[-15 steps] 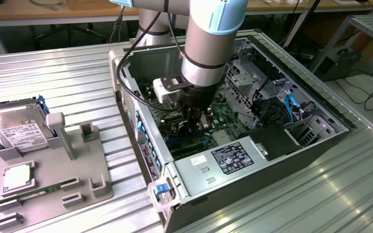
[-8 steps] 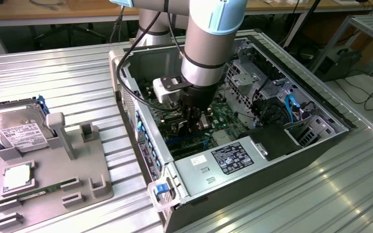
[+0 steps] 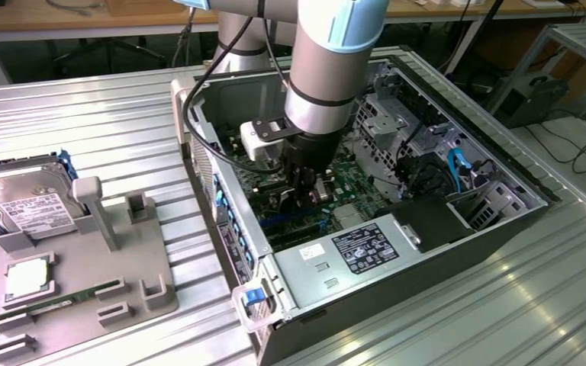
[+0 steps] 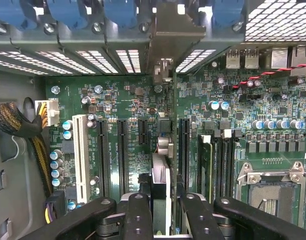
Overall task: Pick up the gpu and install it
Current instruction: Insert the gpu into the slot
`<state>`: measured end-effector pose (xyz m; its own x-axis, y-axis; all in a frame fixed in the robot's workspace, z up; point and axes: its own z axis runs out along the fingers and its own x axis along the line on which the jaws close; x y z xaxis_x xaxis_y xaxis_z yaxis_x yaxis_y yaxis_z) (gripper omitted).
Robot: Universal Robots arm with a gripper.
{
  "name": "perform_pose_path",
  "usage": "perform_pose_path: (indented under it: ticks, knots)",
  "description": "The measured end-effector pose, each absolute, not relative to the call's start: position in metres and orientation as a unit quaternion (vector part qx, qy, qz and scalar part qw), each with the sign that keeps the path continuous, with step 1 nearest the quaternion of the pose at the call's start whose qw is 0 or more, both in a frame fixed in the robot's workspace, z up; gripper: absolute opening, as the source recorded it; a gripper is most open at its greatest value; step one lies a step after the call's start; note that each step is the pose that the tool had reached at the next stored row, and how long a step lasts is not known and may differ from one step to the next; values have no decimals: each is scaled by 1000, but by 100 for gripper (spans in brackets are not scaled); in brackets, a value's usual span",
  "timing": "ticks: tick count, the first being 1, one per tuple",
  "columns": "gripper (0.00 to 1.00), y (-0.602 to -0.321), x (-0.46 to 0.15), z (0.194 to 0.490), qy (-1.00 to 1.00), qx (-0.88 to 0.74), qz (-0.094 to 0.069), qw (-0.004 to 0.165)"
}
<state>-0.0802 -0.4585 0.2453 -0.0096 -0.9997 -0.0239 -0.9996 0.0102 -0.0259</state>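
Inside the open computer case (image 3: 497,221), the gripper (image 4: 162,210) holds the gpu (image 4: 162,150) edge-on in narrow jaws above the motherboard (image 4: 117,105); the install step appears underway, calling for square alignment with a slot.

Bright, even daylight across the ribbed metal table (image 3: 89,114) — glare streaks toward the exterior view's right. Light shadow inside the computer case (image 3: 476,229). Wrist view dimmer — blown-out highlights through the vent grille (image 4: 278,20), soft blur on the near gripper fingers (image 4: 137,220).
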Motion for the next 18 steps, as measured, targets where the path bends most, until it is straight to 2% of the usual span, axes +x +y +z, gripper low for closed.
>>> perform_pose_path:
  ticks: [18]
  knots:
    - [27,-454,-80,245,709,-705,-1,17]
